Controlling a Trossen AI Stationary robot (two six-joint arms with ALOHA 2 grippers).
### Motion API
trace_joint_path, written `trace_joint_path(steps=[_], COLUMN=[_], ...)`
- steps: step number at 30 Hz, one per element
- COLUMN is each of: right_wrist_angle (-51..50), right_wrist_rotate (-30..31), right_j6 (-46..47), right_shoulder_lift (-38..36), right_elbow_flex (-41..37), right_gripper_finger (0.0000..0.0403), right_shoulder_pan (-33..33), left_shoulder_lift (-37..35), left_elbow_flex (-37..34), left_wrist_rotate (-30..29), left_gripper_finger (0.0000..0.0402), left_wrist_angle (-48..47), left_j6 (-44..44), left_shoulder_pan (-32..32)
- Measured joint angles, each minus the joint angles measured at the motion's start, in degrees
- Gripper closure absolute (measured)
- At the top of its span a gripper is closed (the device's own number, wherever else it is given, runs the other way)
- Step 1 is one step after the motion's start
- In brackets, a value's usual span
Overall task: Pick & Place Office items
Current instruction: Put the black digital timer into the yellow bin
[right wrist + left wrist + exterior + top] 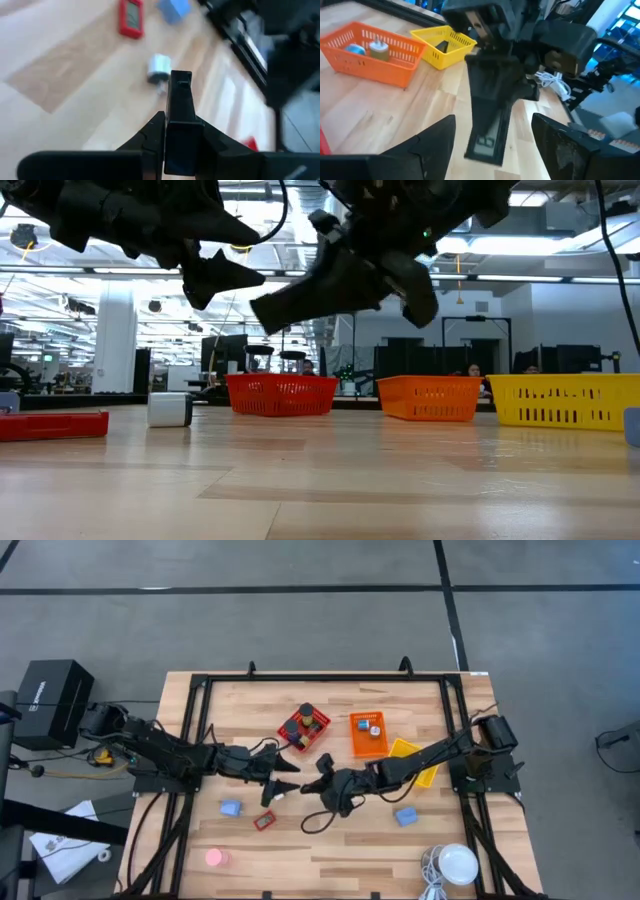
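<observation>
My right gripper (318,783) is shut on a long black rectangle (300,295) above the table's middle. My left gripper (288,777) faces it, open; in the left wrist view the rectangle's free end (485,145) hangs between my left fingers (435,145), and I cannot tell whether they touch it. On the table lie a red-framed piece (264,821), two blue blocks (231,808) (405,816), a pink disc (214,858) and a silvery bit (159,67). My right gripper (180,140) pinches the black rectangle at its rear end (180,130) between its two fingers, one on each long side. The fingers come from the table's right and lie along it. It is lifted clear, tilted, its free end (265,310) lower and pointing at my left gripper.
A red basket (305,727) with black rolls, an orange basket (368,733) and a yellow basket (415,760) stand behind the grippers. A white round lamp (458,865) with its cable sits at the near right corner. A black cable (315,820) loops below my right gripper.
</observation>
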Motion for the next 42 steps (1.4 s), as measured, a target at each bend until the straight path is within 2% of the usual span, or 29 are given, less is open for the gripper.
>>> trace_joint_path(steps=[4,6,14,24,28,33,37,42], right_wrist_angle=[-8.76,-16.46,-44.43,-71.53,-73.75,-68.84,-67.39,-67.17], right_wrist_rotate=[9.26,11.67,11.78,10.88,8.56,2.13,2.12,1.64], right_j6=[3.58,6.95,28.46,48.53,54.59,55.04,55.23,55.74], right_shoulder_lift=[-3.57,-6.52,-19.57,-32.82,-37.42,-43.28,-46.11,-46.39], right_elbow_flex=[0.04,0.04,0.04,0.03,-3.62,-13.11,-18.81,-19.06], right_gripper_finger=[0.0343,0.0343,0.0342,0.0342,0.0342,0.0342,0.0342,0.0342], right_shoulder_pan=[1.98,2.65,2.59,2.59,2.59,2.70,2.13,0.64], left_shoulder_lift=[0.00,0.00,0.00,0.00,0.00,0.00,0.00,0.00], left_elbow_flex=[0.00,0.00,0.00,0.00,0.00,0.00,0.00,0.02], left_wrist_rotate=[-0.95,-0.93,-0.91,-0.89,-0.89,-0.86,-0.85,-0.86], left_gripper_finger=[0.0143,0.0144,0.0143,0.0143,0.0143,0.0143,0.0143,0.0143], left_wrist_angle=[0.02,0.02,0.22,0.37,0.39,0.45,0.73,1.14], left_j6=[0.50,0.50,0.51,0.52,0.52,0.52,0.51,0.50], left_shoulder_pan=[-0.02,-0.02,0.04,0.04,0.04,0.04,0.04,0.04])
